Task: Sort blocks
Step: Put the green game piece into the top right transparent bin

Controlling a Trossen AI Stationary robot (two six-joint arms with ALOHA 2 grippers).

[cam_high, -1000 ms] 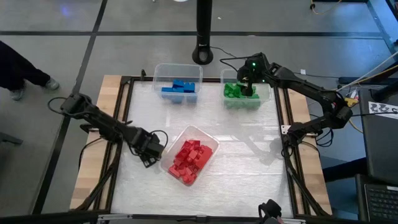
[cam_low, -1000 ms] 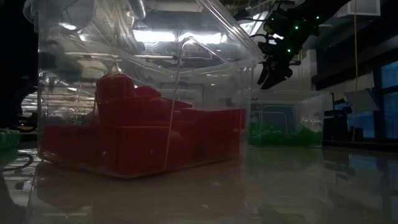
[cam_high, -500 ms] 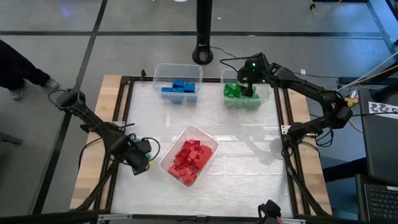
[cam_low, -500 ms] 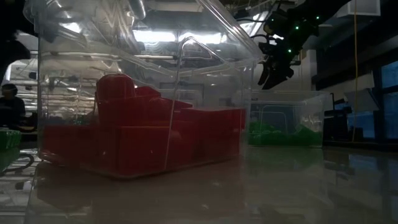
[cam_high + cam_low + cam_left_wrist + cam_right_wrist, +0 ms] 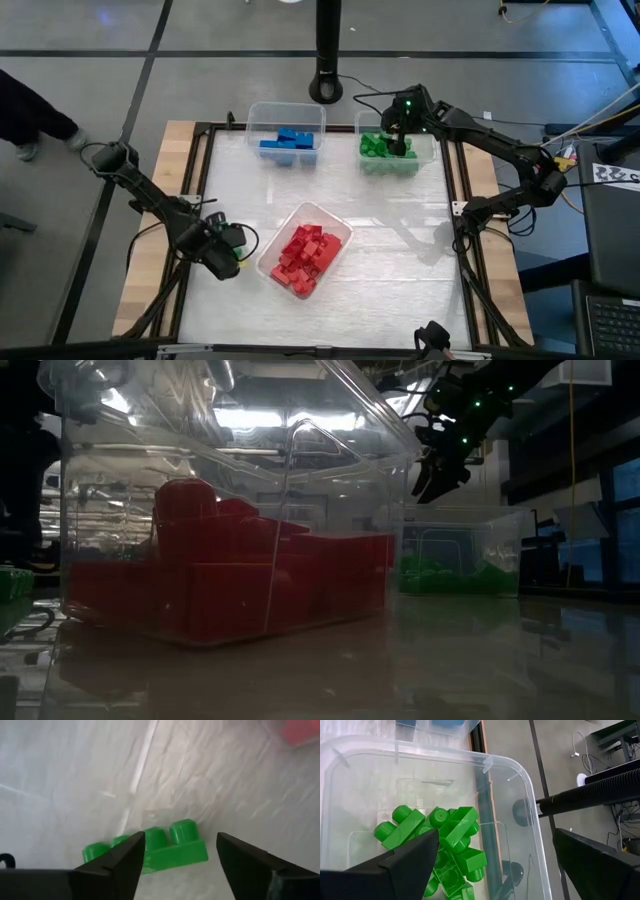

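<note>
A single green block (image 5: 150, 851) lies flat on the desk (image 5: 390, 270), studs up, near the desk's left edge and just beside the bin of red blocks (image 5: 304, 251). The left wrist view shows it below the two dark fingers of the left gripper (image 5: 226, 259), whose jaws stand apart above it without touching it. The red blocks fill a clear bin (image 5: 338, 226) set at a slant in the middle of the desk. At the far edge stand two more clear bins side by side: one with blue blocks (image 5: 288, 141), one with green blocks (image 5: 384, 148).

The desk has a pale, glossy, faintly streaked top inside a dark frame, with bare wood strips at both sides. Around it is a grey floor with dark seams. A black pole (image 5: 328, 45) rises behind the far edge, cables trail at the right, and a person's leg and shoe (image 5: 30, 125) show at the left edge of the high view. The low view looks through the red bin into a dim room with ceiling lights.

The right gripper (image 5: 401, 128) hangs over the green bin (image 5: 530, 795), jaws wide apart and holding nothing, the green blocks (image 5: 445, 845) heaped below it.
</note>
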